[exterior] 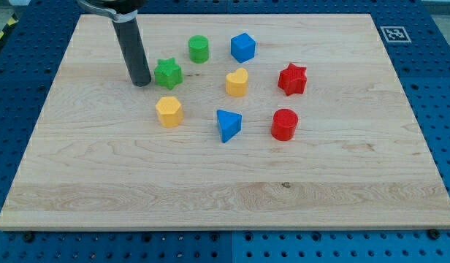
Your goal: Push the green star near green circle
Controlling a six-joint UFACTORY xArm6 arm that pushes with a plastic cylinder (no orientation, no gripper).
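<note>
The green star [168, 73] lies on the wooden board in the upper left part of the view. The green circle [199, 49], a short cylinder, stands just up and to the right of it, a small gap apart. My tip [142, 82] rests on the board just left of the green star, close to it or touching its left side; I cannot tell which. The dark rod rises from the tip to the view's top.
A blue cube [242, 47], a yellow heart [237, 82], a red star [292, 79], a red cylinder [284, 124], a blue triangle [227, 124] and a yellow hexagon [169, 111] lie around. The board's edge [225, 223] runs along the bottom.
</note>
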